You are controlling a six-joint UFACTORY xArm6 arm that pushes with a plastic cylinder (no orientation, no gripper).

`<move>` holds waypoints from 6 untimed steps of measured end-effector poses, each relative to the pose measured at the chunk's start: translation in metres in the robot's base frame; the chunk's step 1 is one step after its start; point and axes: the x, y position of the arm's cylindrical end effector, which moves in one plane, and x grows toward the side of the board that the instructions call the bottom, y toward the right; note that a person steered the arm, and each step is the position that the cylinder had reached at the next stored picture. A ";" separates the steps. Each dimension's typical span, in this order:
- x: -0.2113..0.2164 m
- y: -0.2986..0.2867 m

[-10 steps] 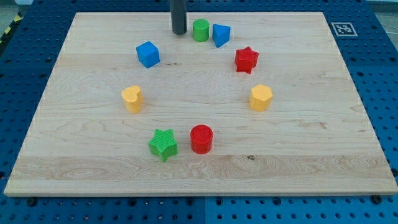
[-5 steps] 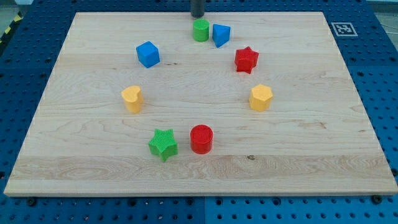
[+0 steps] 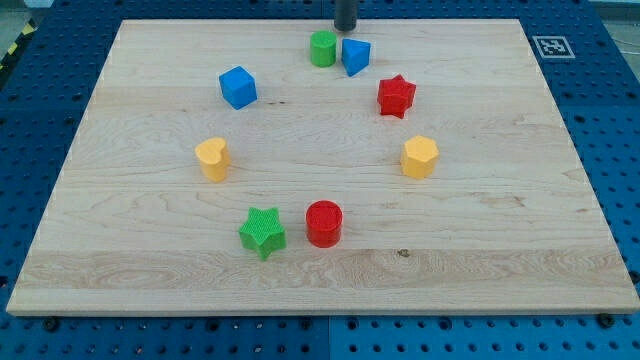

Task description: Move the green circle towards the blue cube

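Note:
The green circle (image 3: 322, 48) stands near the board's top edge, a small gap away from a blue triangular block (image 3: 355, 56) on its right. The blue cube (image 3: 238, 87) lies to the lower left of the green circle, well apart from it. My tip (image 3: 345, 29) is at the view's top, just above and between the green circle and the blue triangular block, slightly to the circle's upper right, not touching either as far as I can tell.
A red star (image 3: 396, 96), a yellow hexagonal block (image 3: 420, 157), a red cylinder (image 3: 324, 223), a green star (image 3: 262, 232) and a yellow heart (image 3: 212, 158) form a ring on the wooden board (image 3: 150, 260). A fiducial marker (image 3: 553, 46) sits at the top right corner.
My tip has moved right and up along the top edge, from left of the green circle to its upper right. No block has moved.

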 end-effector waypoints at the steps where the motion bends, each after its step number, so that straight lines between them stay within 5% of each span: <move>1: 0.024 -0.002; 6: 0.047 -0.025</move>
